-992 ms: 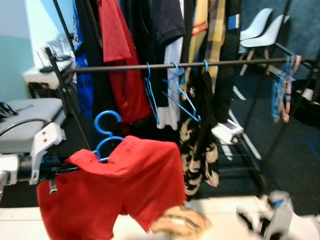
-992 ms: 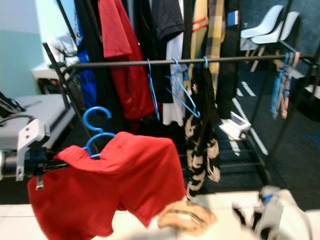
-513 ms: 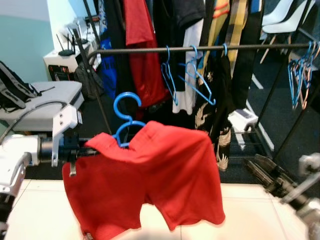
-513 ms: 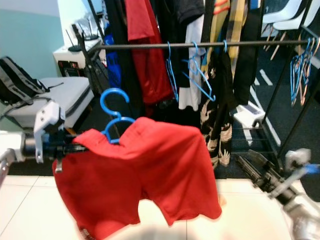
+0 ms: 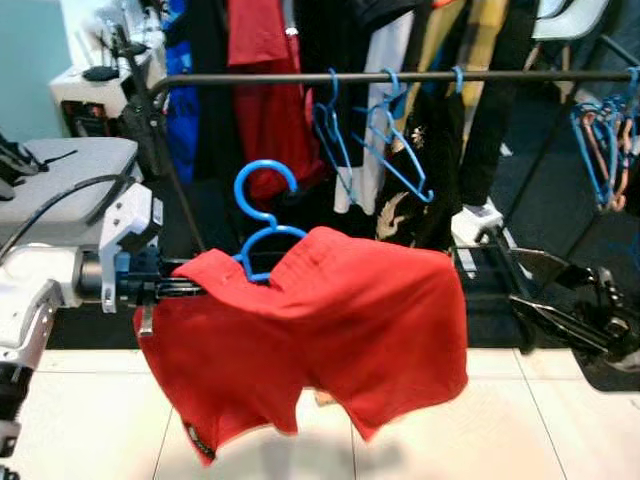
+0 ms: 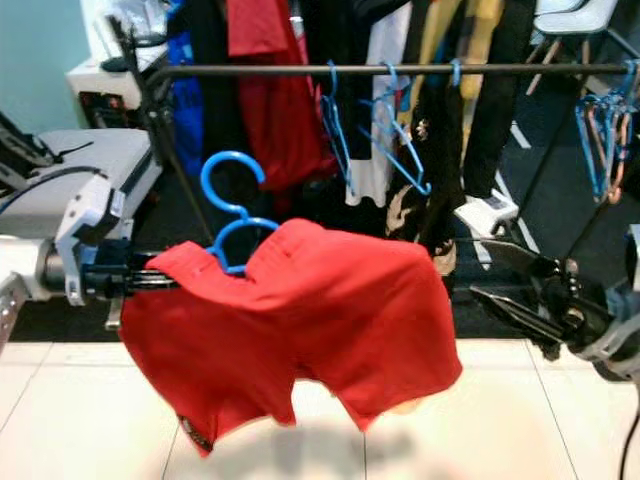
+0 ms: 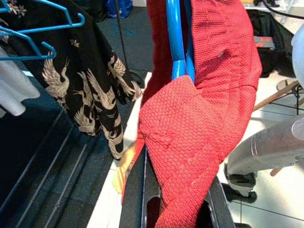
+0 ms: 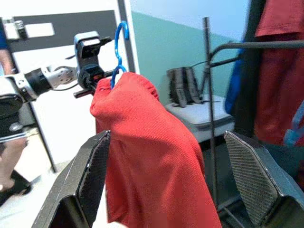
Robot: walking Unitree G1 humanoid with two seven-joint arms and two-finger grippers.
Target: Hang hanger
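A blue plastic hanger (image 5: 265, 190) carries red shorts (image 5: 330, 340) draped over its bar. My left gripper (image 5: 178, 289) is shut on the hanger's end and the cloth there, holding it level in front of the rack. In the left wrist view the blue hanger (image 7: 175, 38) and red shorts (image 7: 190, 133) run out from between the fingers. The black clothes rail (image 5: 300, 78) crosses above and behind the hook, which is apart from it. My right gripper (image 5: 515, 278) is open, right of the shorts, its jaws wide apart and empty; the right wrist view looks at the red shorts (image 8: 152, 166).
Several empty blue hangers (image 5: 370, 140) and a black crane-print garment (image 5: 420, 190) hang on the rail, dark and red clothes behind. More hangers (image 5: 600, 150) hang at the far right. A grey padded bench stands left. White tile floor (image 5: 80, 420) is below.
The view has shifted and the rack looks nearer. My right gripper has risen into view at the right of the shorts. The left gripper still holds the hanger.
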